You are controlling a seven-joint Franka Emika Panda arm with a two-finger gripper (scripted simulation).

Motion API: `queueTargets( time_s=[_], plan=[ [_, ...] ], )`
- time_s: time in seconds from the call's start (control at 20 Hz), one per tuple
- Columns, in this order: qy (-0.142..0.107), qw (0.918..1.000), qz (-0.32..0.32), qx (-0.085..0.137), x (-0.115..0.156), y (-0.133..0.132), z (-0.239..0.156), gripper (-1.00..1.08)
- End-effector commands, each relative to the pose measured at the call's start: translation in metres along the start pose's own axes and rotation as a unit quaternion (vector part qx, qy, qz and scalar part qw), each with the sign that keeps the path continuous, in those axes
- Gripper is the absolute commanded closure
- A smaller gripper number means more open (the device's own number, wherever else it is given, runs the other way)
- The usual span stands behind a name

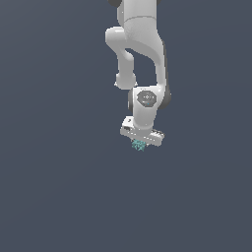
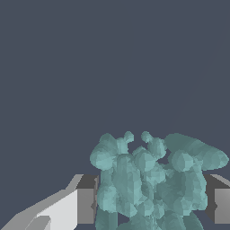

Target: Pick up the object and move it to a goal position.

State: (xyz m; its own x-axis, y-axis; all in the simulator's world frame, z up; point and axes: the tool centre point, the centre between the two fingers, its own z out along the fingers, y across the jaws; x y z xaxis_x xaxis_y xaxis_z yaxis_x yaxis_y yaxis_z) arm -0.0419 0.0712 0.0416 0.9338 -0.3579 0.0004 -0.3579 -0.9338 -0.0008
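Observation:
The object [image 1: 139, 144] is a tiny teal-green bumpy piece just under my white gripper [image 1: 140, 143] in the exterior view. The arm hangs from above with the hand pointing down. In the wrist view the object [image 2: 148, 179] fills the space between the two dark finger pads [image 2: 85, 200], which press against its two sides. My gripper [image 2: 150, 200] is shut on it. The fingers themselves are mostly hidden by the hand in the exterior view.
A plain dark blue-grey surface [image 1: 59, 197] surrounds the arm on all sides in both views. No other objects, containers or edges show. No goal marker shows.

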Motion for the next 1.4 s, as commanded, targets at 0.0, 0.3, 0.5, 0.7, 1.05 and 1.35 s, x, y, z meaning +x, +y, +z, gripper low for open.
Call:
queueTargets(
  time_s=[0.0, 0.3, 0.5, 0.7, 1.05, 1.35],
  plan=[
    [0.0, 1.0, 0.001, 0.0, 0.0, 0.009, -0.001, 1.08],
    [0.0, 1.0, 0.001, 0.0, -0.002, 0.05, -0.006, 1.08],
    [0.0, 1.0, 0.001, 0.0, -0.004, 0.091, -0.011, 1.08],
    [0.0, 1.0, 0.001, 0.0, -0.005, 0.13, -0.015, 1.08],
    [0.0, 1.0, 0.001, 0.0, -0.005, 0.173, -0.021, 1.08],
    [0.0, 1.0, 0.001, 0.0, -0.004, 0.184, -0.022, 1.08]
  ],
)
